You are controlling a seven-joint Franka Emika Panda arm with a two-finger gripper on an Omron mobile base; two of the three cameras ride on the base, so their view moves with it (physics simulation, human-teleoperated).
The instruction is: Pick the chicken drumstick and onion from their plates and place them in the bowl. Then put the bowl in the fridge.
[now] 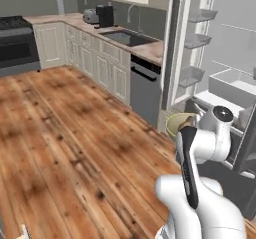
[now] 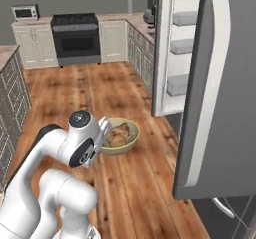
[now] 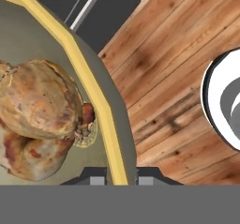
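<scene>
The bowl (image 2: 120, 138) hangs above the wood floor (image 2: 130, 193), at the arm's 12 o'clock. The gripper (image 3: 121, 177) is clamped on the rim at the hand view's 6 o'clock, one finger (image 3: 96, 179) inside the wall and the other outside. Drumstick (image 3: 40, 99) and onion (image 3: 30, 157) lie in the bowl, touching.

Step in hand, by judgement: carry the bowl to the fridge (image 2: 172, 48), which stands open at 1 o'clock.
- Keep the bowl level.
- Clear the near door (image 2: 220, 88).
- Choose a bare shelf.

Which brown lump is which is uncertain. Shelf interiors are largely cut off.
</scene>
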